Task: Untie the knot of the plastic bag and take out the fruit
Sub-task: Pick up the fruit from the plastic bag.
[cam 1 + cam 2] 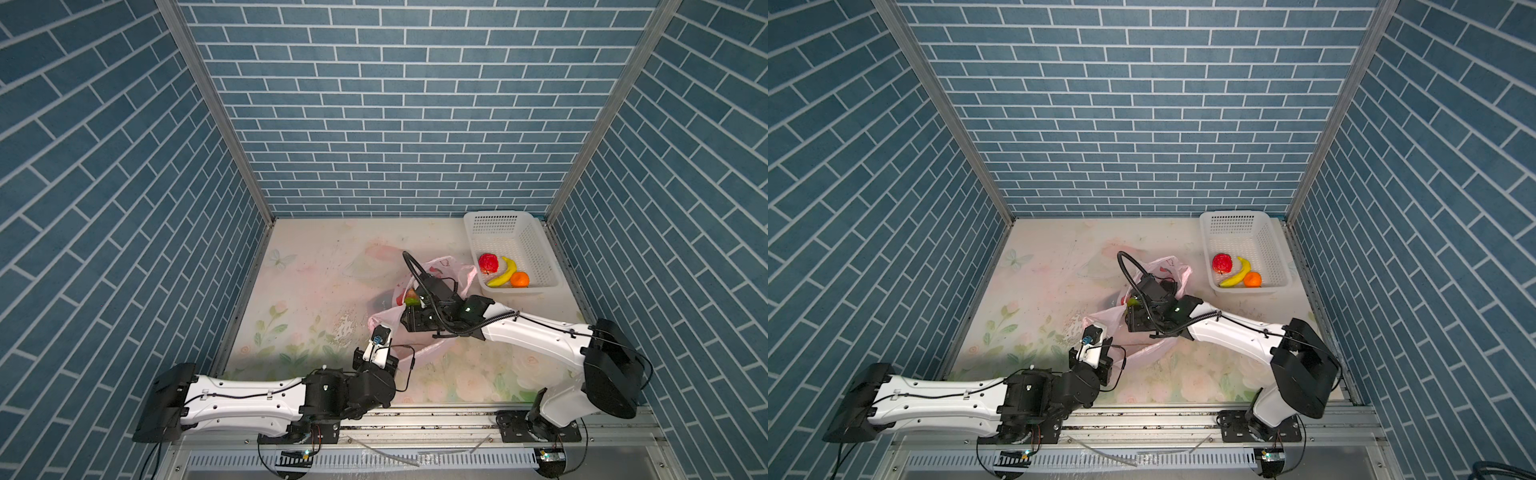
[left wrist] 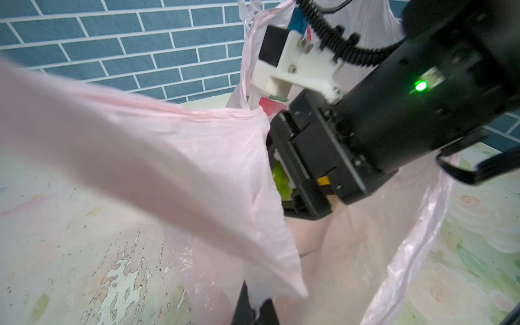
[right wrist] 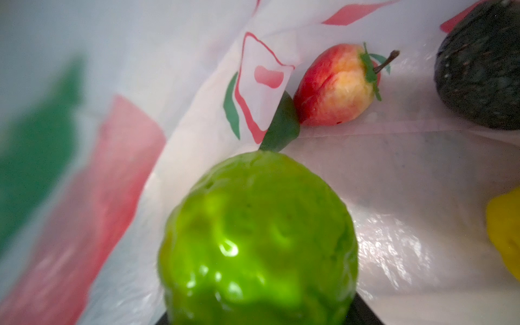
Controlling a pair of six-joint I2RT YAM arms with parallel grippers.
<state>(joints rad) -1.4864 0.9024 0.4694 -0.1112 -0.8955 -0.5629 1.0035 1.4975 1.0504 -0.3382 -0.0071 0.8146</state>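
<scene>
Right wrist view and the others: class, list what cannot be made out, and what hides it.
- Right gripper fingertips: covered by the green fruit in the right wrist view, by the bag in the left wrist view.
- Yellow fruit and avocado: cut off by the right wrist view's edge.
- Left gripper: mostly below the left wrist view's edge, clamped on blurred bag.
- Knot: seen in no view.

The left arm lies folded at the 7 o'clock edge, its wrist turned toward 12 o'clock. The left gripper is pinched tight on the plastic bag rim. The right arm reaches from 5 toward 10 o'clock. The right gripper clasps the green fruit.
</scene>
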